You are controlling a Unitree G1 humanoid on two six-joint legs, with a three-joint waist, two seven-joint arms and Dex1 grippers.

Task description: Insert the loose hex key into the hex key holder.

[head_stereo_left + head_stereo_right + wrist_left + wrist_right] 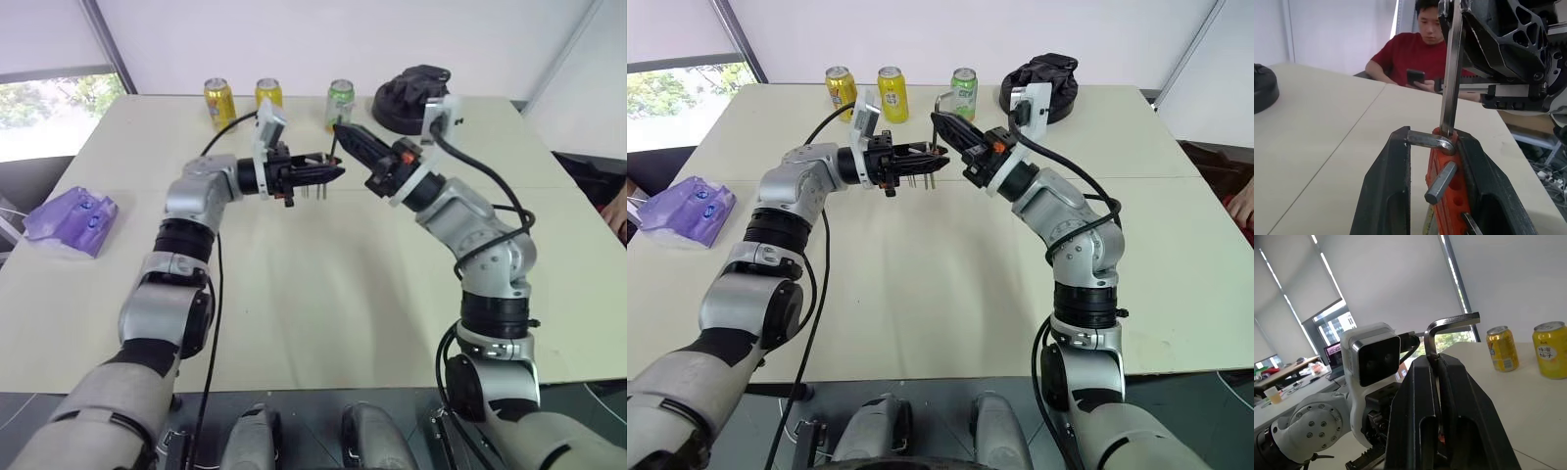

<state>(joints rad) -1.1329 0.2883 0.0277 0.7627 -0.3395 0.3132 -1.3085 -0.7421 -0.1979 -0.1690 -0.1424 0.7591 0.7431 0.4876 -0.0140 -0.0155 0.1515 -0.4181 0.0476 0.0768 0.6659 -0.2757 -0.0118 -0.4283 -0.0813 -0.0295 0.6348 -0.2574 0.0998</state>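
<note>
The loose hex key [1439, 335], upper centre of frame, is clamped in the right gripper [345, 133], its tip at the hex key holder [1445, 193] pinched by the left gripper [331, 171]. Risk: slight misalignment could jam the key or shift the holder.

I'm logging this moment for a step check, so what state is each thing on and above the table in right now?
left gripper: shut on the hex key holder, held above the table.
right gripper: shut on the loose hex key, its tip at the holder's top.
Three cans: upright at the far edge.
Purple pack: lying flat.
Black object: resting at the far edge.
</note>
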